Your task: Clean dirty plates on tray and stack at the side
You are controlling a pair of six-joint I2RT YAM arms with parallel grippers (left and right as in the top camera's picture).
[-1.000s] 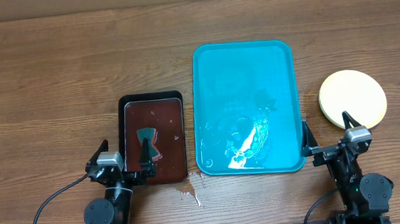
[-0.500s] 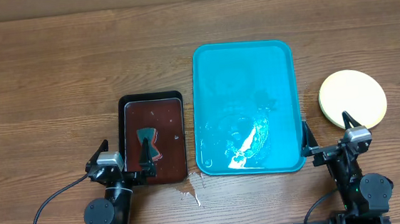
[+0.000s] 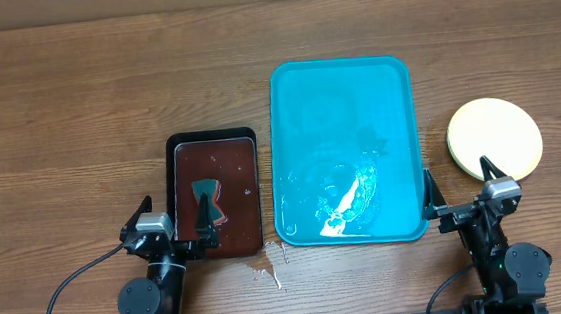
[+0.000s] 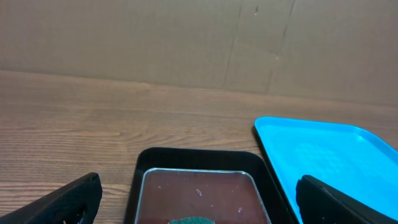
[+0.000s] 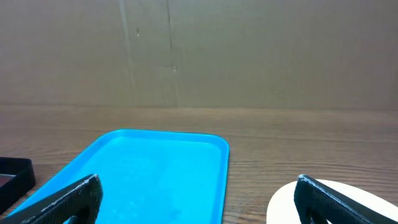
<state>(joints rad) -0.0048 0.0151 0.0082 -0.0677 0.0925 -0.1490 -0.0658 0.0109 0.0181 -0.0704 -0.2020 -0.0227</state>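
Observation:
The teal tray (image 3: 341,82) lies in the table's middle with a wet sheen near its front and no plates on it. It also shows in the left wrist view (image 4: 323,155) and the right wrist view (image 5: 155,168). The plates (image 3: 495,138) sit as one pale yellow-green stack on the table right of the tray; its edge shows in the right wrist view (image 5: 280,208). My left gripper (image 3: 176,225) is open and empty at the table's front, over the brown tray's near end. My right gripper (image 3: 459,198) is open and empty at the front, between the tray and the stack.
A smaller dark brown black-rimmed tray (image 3: 212,152) lies left of the teal tray, holding brown liquid and a green sponge (image 3: 208,198). A small wet spill (image 3: 264,271) marks the table in front of it. A cardboard wall (image 4: 199,43) stands behind the table.

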